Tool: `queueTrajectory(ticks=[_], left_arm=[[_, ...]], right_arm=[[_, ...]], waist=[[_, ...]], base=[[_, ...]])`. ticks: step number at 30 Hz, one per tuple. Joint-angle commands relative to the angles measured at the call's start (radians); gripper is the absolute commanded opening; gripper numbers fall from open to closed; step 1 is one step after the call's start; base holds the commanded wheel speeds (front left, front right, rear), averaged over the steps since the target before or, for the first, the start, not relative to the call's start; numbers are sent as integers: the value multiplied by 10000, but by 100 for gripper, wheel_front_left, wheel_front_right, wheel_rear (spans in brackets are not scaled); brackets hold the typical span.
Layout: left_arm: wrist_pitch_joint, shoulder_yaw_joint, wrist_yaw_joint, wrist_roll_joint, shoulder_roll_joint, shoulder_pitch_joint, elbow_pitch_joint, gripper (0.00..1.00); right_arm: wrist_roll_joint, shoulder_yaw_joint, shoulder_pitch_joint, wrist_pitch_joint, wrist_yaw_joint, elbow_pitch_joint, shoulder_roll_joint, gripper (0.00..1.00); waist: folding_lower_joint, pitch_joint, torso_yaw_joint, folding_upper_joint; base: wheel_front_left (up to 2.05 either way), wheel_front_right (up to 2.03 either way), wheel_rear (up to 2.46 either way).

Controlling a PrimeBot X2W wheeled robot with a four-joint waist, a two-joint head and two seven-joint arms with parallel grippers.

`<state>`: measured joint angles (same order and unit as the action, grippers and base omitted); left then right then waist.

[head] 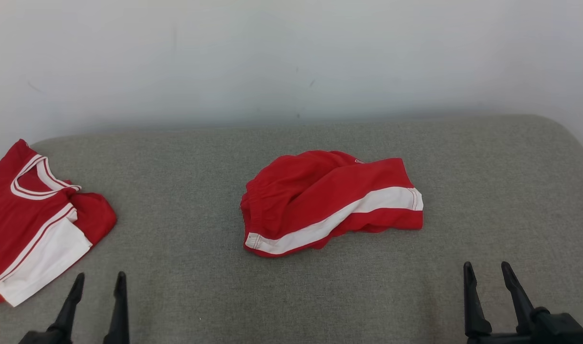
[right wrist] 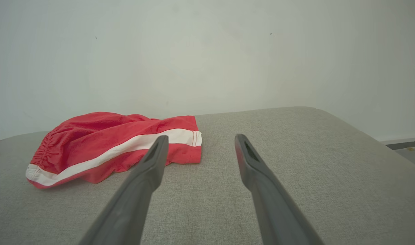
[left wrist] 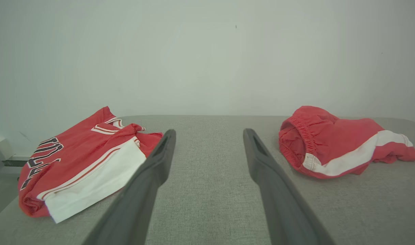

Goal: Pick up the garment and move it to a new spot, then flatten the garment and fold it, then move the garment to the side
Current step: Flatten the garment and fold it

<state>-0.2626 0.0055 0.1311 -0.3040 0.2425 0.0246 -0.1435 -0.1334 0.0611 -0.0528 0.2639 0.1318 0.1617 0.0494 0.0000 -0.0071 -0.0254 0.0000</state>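
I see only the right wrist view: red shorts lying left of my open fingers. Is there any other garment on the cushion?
Observer: Yes. A red and white jersey lies at the left end of the cushion, apart from the shorts.
Operator: Is the left gripper holding something?
Observer: No. The left gripper is open and empty, near the jersey's white panel.
Operator: Has the jersey any print?
Observer: Yes, the left wrist view shows dark letters on it.
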Motion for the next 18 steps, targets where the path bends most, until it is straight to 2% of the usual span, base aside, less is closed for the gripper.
queueTrajectory(ticks=[1, 8, 18], left_arm=[[-34, -78, -7, -1, 16, -194, -21, 100], [-34, -1381, -8, -208, 240, -1523, -438, 100], [-34, -4456, -12, -1692, 799, -4169, -2399, 100]], right_arm=[[27, -27, 128, 9, -22, 13, 15, 100], [557, -156, 1167, -114, -22, 408, 66, 100], [666, -307, 3495, -489, -22, 2354, 490, 100]], waist=[[0, 15, 5, 0], [0, 369, 21, 0], [0, 1625, -141, 0]], base=[[0, 0, 0], [0, 0, 0], [0, 0, 0]])
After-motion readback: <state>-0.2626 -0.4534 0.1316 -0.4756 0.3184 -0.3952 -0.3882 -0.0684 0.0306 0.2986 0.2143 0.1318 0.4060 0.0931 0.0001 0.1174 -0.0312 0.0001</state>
